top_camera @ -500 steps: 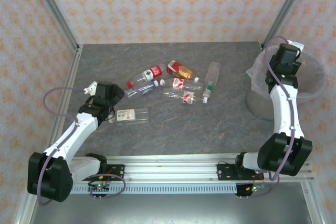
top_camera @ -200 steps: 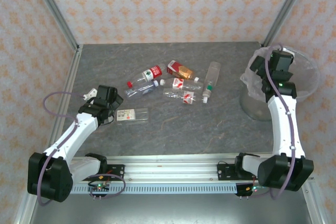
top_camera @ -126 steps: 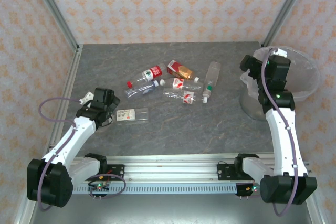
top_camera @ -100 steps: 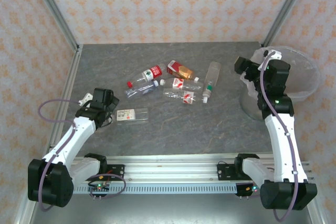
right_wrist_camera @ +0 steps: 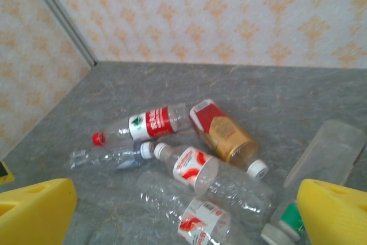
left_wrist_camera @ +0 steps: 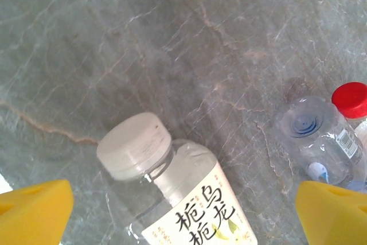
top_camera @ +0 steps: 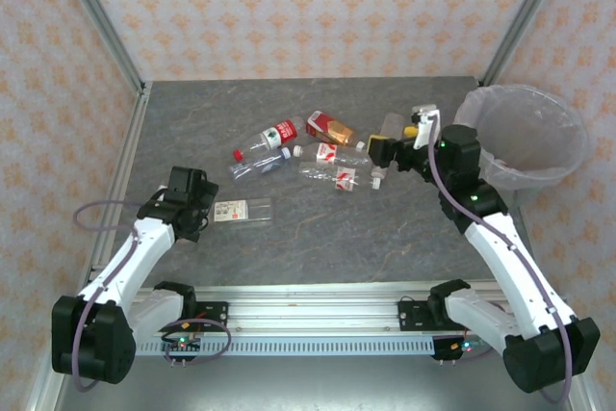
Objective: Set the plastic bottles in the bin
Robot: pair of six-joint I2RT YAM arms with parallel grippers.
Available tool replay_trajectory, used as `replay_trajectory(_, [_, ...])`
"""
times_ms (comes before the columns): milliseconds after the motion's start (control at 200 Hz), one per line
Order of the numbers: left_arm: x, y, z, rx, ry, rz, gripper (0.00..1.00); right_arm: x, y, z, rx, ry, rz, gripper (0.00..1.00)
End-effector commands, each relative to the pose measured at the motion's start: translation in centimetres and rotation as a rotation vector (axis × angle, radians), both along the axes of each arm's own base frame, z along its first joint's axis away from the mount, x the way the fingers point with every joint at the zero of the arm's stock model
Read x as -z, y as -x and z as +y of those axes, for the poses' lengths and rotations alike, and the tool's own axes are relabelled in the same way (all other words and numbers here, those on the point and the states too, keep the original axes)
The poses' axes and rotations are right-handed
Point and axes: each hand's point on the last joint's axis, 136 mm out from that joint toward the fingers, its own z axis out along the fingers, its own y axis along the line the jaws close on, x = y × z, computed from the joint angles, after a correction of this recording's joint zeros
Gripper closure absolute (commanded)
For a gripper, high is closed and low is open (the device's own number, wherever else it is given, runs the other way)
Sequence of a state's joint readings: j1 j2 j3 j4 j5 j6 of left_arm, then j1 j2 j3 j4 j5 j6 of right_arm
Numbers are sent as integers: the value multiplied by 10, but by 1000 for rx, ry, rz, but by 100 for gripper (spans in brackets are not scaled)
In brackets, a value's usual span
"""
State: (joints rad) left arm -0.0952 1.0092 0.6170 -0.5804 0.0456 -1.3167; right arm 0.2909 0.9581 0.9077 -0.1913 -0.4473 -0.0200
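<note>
The round pale grey-white bin point(top_camera: 576, 146), lined with a thin clear bag, stands upright on the grey marbled table point(top_camera: 318, 238). All the plastic bottles lie on their sides on the table, to the left of the bin.

Closest to the bin is a clear bottle with a green band point(top_camera: 391, 128). The right end effector point(top_camera: 395, 141) hovers over that bottle's cap end, between the bin and the other bottles. Its yellow-padded fingers are spread wide, with nothing held between them.

A little farther from the bin lies a copper-brown labelled bottle point(top_camera: 330, 127) with a white cap. Just beside it are two clear bottles with red-and-white labels point(top_camera: 330, 153). Beyond these are a red-labelled bottle point(top_camera: 274, 136) with a red cap and a crumpled clear bottle point(top_camera: 252, 169), the two lying close together.

Farthest from the bin, apart from the cluster, lies a clear bottle with a white label point(top_camera: 241, 211). The left end effector point(top_camera: 199, 209) sits at this bottle's cap end, spread wide and empty. In the left wrist view the white cap point(left_wrist_camera: 135, 144) lies between and just ahead of the two yellow pads, touching neither.
</note>
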Motion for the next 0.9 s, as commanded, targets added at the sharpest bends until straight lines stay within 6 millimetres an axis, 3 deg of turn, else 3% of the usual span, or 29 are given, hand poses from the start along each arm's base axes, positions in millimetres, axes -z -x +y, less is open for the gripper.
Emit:
replay_trajectory(0, [5, 18, 1, -132, 86, 34, 0, 6, -10, 5, 37, -8, -7, 1])
replay_trajectory(155, [14, 32, -3, -197, 137, 104, 0, 29, -15, 22, 31, -25, 42, 1])
replay_trajectory(425, [30, 31, -27, -152, 235, 285, 0, 50, -27, 23, 102, -50, 76, 1])
replay_trajectory(676, [50, 9, -30, -162, 233, 335, 0, 52, -27, 18, 129, -38, 80, 1])
replay_trajectory(896, [40, -9, -26, -145, 197, 296, 0, 57, -21, 12, 146, -19, 93, 1])
